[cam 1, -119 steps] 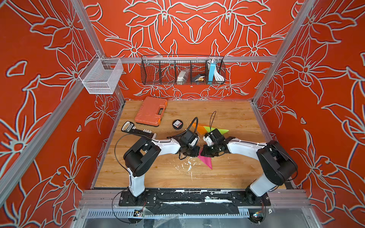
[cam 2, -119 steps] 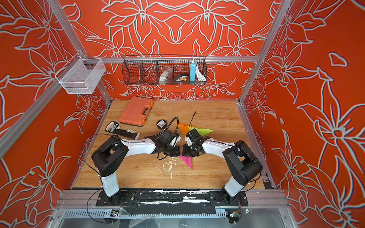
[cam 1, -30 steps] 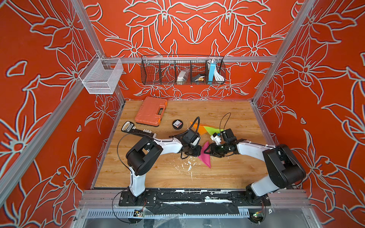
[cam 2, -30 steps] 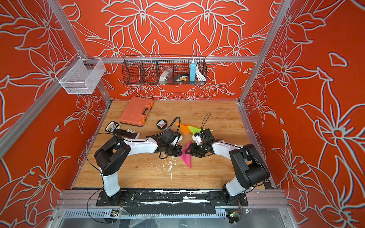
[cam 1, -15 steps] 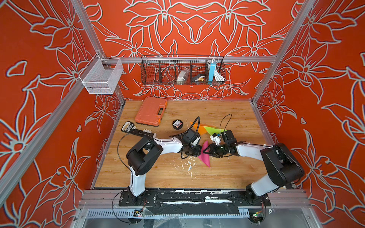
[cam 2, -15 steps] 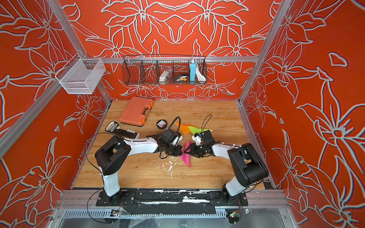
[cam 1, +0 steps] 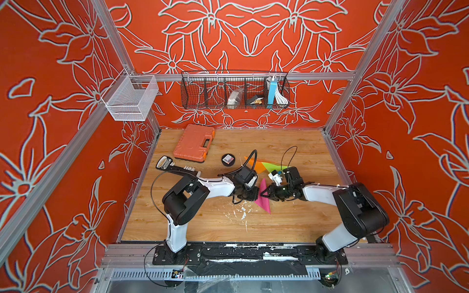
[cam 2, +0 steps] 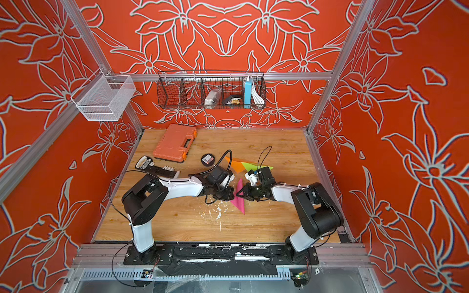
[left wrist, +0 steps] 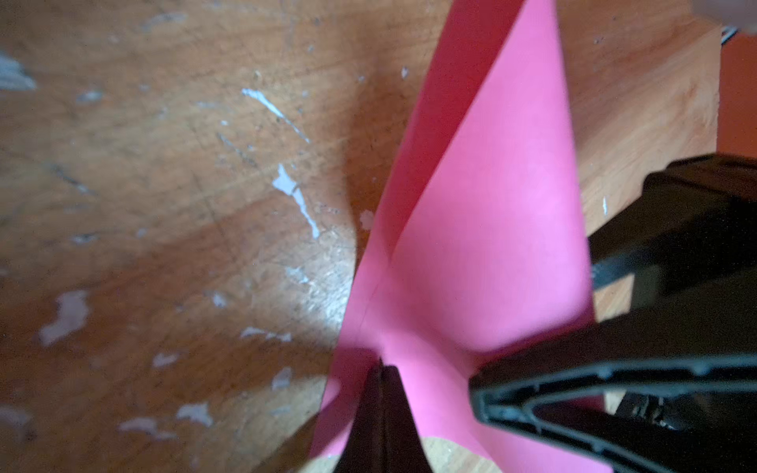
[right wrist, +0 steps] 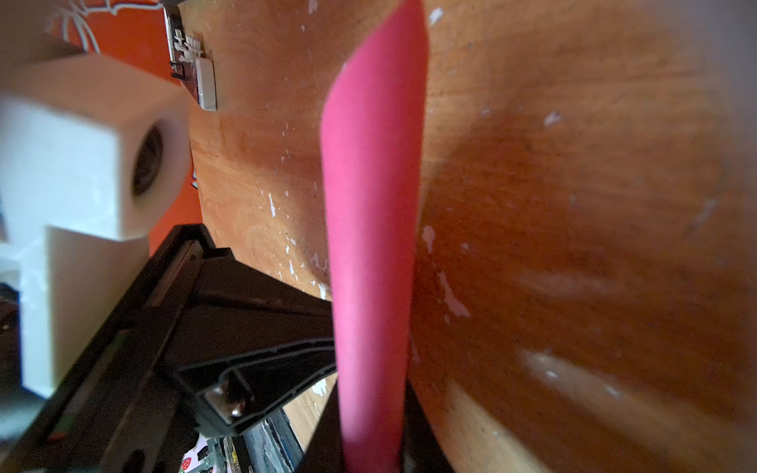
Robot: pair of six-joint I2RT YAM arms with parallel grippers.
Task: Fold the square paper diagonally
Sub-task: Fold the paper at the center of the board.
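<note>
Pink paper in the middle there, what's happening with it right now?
Both arms are working on the pink paper, which is doubled over and standing up off the wooden table, not pressed flat. The left gripper is shut on its edge. The fingers of the right gripper straddle the paper; a firm pinch can't be confirmed.

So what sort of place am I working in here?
Probably an enclosed robot test cell: aluminium frame with orange flower-print walls, left arm and right arm bolted to a front rail, black wire basket hung behind.
</note>
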